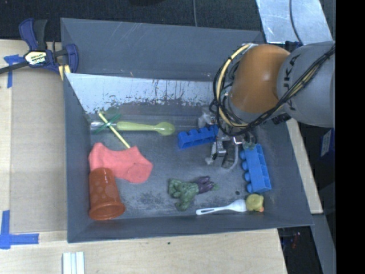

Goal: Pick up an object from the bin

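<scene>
gripper (pixel 221 154) is low in the right half of the grey bin (pixel 165 167), under the orange wrist cover. its two metal fingers (pixel 214 152) point down w/ a narrow gap between them, nothing in that gap. they're over bare bin floor, between two blue toy bricks. the tilted blue brick (pixel 197 137) is just left of the fingers, its right end up by the wrist. the long blue brick (pixel 257 168) lies just to the right, running along the right wall (whether either brick touches a finger is not clear).

rest of the bin, all well apart from the gripper except the first:
- green and purple toy (pixel 188 188), near, below-left of the fingers
- white spoon (pixel 220 210) by the front wall, w/ a small yellow piece (pixel 255 202) at its right end
- pale green spoon (pixel 142 127) near the back wall, a yellow stick (pixel 114 131) crossing its left end
- pink lump (pixel 122 161) at left, touching an orange-red cup (pixel 104 194) on its side in the front-left corner
</scene>
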